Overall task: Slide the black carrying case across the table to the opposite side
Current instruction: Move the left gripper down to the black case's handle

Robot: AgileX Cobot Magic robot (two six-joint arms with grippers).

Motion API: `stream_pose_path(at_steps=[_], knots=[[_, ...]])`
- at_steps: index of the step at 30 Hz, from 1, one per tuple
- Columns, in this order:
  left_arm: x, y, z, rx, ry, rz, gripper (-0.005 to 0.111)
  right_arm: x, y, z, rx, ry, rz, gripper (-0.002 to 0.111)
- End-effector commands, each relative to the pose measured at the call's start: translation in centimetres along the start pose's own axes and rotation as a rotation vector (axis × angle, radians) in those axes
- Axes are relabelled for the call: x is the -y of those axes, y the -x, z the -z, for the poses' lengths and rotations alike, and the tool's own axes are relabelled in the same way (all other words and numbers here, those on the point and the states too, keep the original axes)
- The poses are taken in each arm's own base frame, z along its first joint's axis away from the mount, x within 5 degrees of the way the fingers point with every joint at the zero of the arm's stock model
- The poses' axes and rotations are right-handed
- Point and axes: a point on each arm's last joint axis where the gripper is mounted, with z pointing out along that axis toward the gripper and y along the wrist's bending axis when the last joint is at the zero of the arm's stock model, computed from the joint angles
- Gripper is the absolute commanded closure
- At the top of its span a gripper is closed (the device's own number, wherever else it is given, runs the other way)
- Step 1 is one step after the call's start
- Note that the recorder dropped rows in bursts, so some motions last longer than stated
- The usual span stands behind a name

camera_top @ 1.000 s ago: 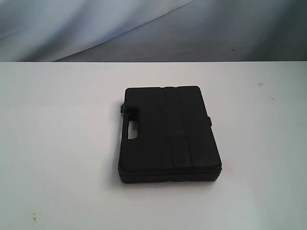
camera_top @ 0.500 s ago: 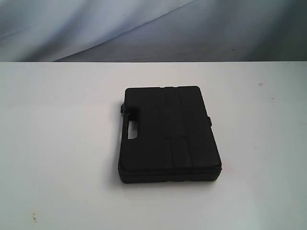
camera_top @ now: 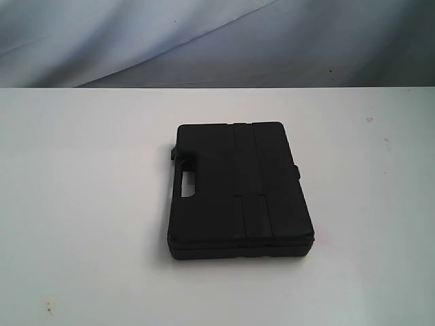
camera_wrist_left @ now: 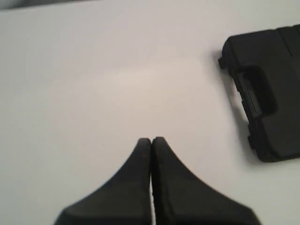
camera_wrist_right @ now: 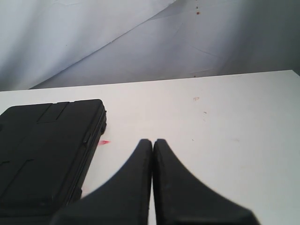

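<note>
The black carrying case (camera_top: 238, 190) lies flat and closed near the middle of the white table (camera_top: 81, 204), its handle cut-out facing left. In the left wrist view the case (camera_wrist_left: 269, 89) shows its handle side, well apart from my left gripper (camera_wrist_left: 151, 140), which is shut with nothing in it above bare tabletop (camera_wrist_left: 93, 93). The right wrist view has the case (camera_wrist_right: 44, 150) beside my right gripper (camera_wrist_right: 153, 141), also shut and empty, a short gap away. Neither gripper appears in the exterior view.
A grey-blue cloth backdrop (camera_top: 204, 41) hangs behind the table's far edge. A small red smear (camera_wrist_right: 104, 142) marks the tabletop by the case's side. A few small specks (camera_top: 369, 119) dot the table at the right.
</note>
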Motion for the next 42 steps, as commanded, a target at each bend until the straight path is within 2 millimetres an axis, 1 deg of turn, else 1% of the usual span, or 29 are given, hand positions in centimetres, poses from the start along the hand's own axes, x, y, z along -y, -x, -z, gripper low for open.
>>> stream_pose_path(at_steps=[1,5,9,12,15,19,25,28,30,33,37,42], knots=[[1.2,1.7,-5.8,-0.163,-0.071,0.059,0.107,0.0,-0.1,0.0,0.001,-0.002,-0.009,0.108],[3.0,2.1,-11.3,-0.326,-0.080,0.067,0.107,0.0,-0.1,0.0,0.001,-0.002,-0.009,0.108],[5.3,1.6,-15.6,-0.455,-0.082,0.047,0.107,0.0,-0.1,0.0,0.001,-0.002,-0.009,0.108],[6.9,1.1,-18.1,-0.524,-0.073,0.066,0.107,0.0,-0.1,0.0,0.001,-0.002,-0.009,0.108],[8.2,0.6,-20.6,-0.557,-0.061,0.094,0.107,0.0,-0.1,0.0,0.001,-0.002,-0.009,0.108],[10.1,-0.2,-23.1,-0.591,-0.068,0.087,0.107,0.0,-0.1,0.0,0.001,-0.002,-0.009,0.108],[13.2,-1.4,-26.1,-0.586,-0.092,0.074,0.107,0.0,-0.1,0.0,0.001,-0.002,-0.009,0.108],[13.9,-2.0,-27.4,-0.597,-0.074,0.083,0.107,0.0,-0.1,0.0,0.001,-0.002,-0.009,0.108],[14.2,-2.3,-28.0,-0.609,-0.069,0.123,0.107,0.0,-0.1,0.0,0.001,-0.002,-0.009,0.108],[14.6,-2.2,-28.3,-0.594,-0.100,0.181,0.107,0.0,-0.1,0.0,0.001,-0.002,-0.009,0.108],[14.6,-2.1,-28.2,-0.579,-0.107,0.164,0.107,0.0,-0.1,0.0,0.001,-0.002,-0.009,0.108],[14.7,-1.8,-28.4,-0.550,-0.101,0.235,0.107,0.0,-0.1,0.0,0.001,-0.002,-0.009,0.108]])
